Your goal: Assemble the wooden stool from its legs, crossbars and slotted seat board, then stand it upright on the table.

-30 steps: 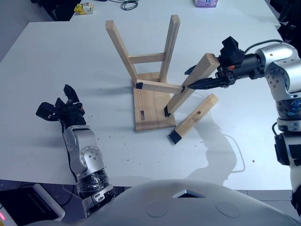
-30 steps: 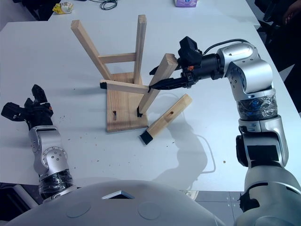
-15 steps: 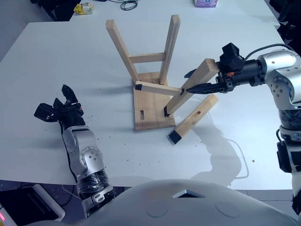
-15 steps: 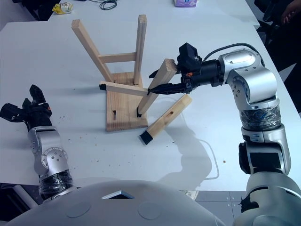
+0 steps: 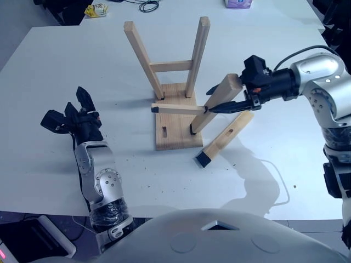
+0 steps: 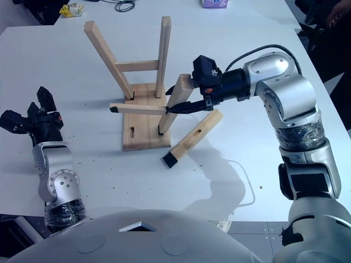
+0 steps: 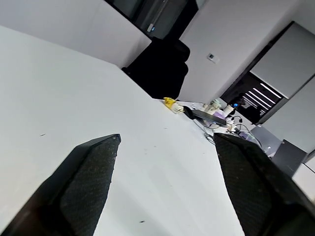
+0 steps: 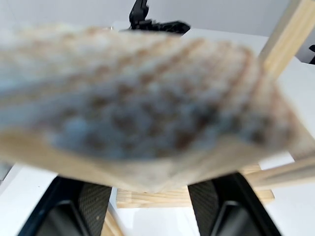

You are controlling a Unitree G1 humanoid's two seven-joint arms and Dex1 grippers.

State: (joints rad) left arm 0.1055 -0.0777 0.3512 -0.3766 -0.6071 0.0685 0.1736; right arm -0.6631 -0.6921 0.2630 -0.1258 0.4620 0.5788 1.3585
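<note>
Fitting the third leg to the seat board

The left gripper (image 5: 64, 109) lies on the table (image 5: 55, 55), jaws spread and empty. A loose leg (image 5: 225, 137) lies just beside the seat board (image 5: 174, 139). The right gripper (image 5: 225, 107) pinches the tilted third leg (image 5: 204, 118) (its crossbar (image 5: 178, 108) attached). It likely needs straightening and pressing home. Two joined legs (image 5: 198, 55) stand beyond.

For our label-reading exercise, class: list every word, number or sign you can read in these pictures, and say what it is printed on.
No text can be read.
Yellow packet in the background: print too small to read.
Purple box in the background: print too small to read.
Wooden stool: no markings seen.
</note>
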